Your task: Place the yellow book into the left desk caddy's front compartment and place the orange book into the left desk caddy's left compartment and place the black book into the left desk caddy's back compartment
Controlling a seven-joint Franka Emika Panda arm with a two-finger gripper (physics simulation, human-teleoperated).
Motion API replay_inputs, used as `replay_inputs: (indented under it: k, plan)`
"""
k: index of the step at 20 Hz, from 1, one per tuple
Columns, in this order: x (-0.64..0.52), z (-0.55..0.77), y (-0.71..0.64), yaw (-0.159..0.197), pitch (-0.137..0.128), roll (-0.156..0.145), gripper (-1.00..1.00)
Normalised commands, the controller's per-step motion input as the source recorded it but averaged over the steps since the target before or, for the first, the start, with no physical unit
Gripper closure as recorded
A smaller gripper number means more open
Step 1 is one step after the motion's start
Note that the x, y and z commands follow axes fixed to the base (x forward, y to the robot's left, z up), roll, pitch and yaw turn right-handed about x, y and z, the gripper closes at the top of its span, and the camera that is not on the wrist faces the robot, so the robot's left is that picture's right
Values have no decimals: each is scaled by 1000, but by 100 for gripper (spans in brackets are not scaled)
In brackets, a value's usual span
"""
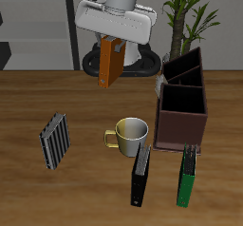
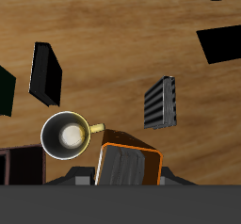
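One mug sits between lifted orange book and caddy

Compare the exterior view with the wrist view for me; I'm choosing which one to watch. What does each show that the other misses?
Only the exterior view shows the whole left desk caddy with its compartments, the robot's arm above the table, and a potted plant behind. Only the wrist view looks straight down into the mug. Both show the orange book held in the gripper, the mug, the black book, the green book and the striped book.
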Motion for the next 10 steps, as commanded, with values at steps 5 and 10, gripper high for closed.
replay_inputs:
  k: [5,10]
  plan:
    - [-535,51,490,47,-63,50,100]
    - [-331,-153,370,8,42,23,100]
